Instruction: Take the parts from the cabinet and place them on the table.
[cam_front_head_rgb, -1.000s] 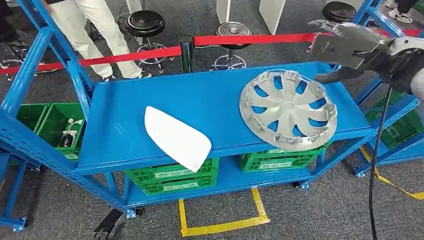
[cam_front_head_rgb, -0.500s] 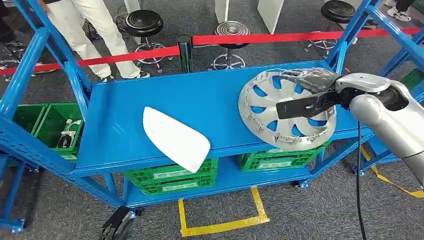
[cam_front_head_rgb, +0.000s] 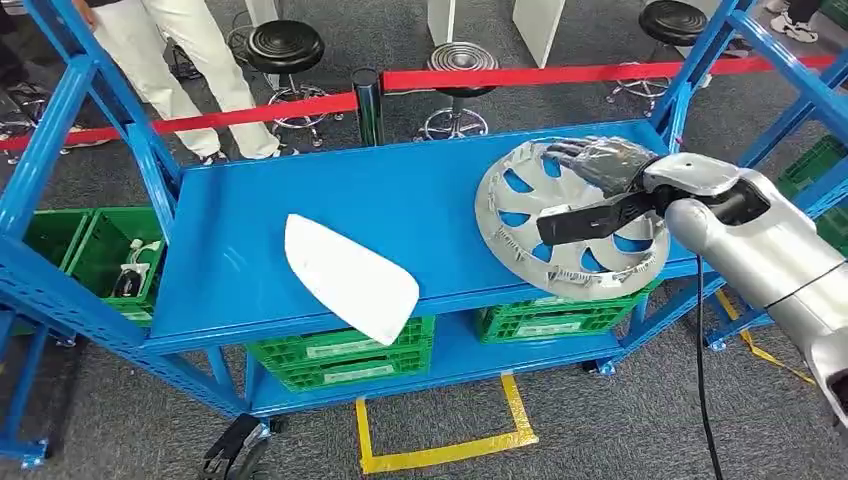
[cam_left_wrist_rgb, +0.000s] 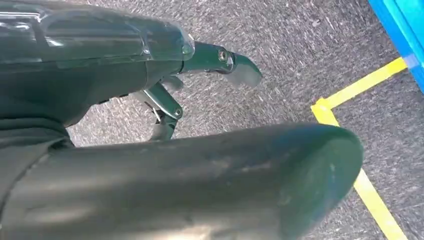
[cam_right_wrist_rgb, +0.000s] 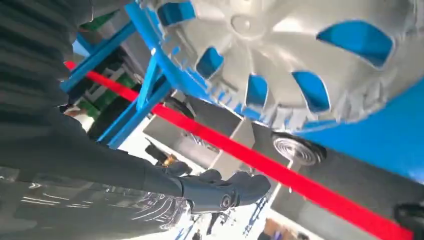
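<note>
Blue steel shelving unit (cam_front_head_rgb: 400, 200), the largest item: open frame with a flat upper shelf and a lower shelf, standing on grey carpet with yellow floor tape in front. Silver wheel cover (cam_front_head_rgb: 575, 220): round, spoked, lying flat at the right end of the upper shelf, blue showing through its openings, near edge slightly past the shelf front. White panel (cam_front_head_rgb: 350, 275): curved, elongated part on the front left-centre of the same shelf, one tip overhanging the front edge, well apart from the wheel cover. Green crates (cam_front_head_rgb: 345, 355): stowed on the lower shelf, more to the left outside the frame. Red barrier tape (cam_front_head_rgb: 260, 108) with black stools and a person's legs beyond. Right hand (cam_front_head_rgb: 590, 185): reached over the wheel cover, fingers spread apart above its far rim and thumb across the spokes; the right wrist view shows the cover lying clear of the fingertips, so the hand reads as released, nothing grasped. Left hand (cam_left_wrist_rgb: 165, 65): hanging low over the carpet, fingers loosely apart, holding nothing. Progress, as judged: both parts lie on the shelf, neither lifted; grasping, carrying and placing are all outstanding.
</note>
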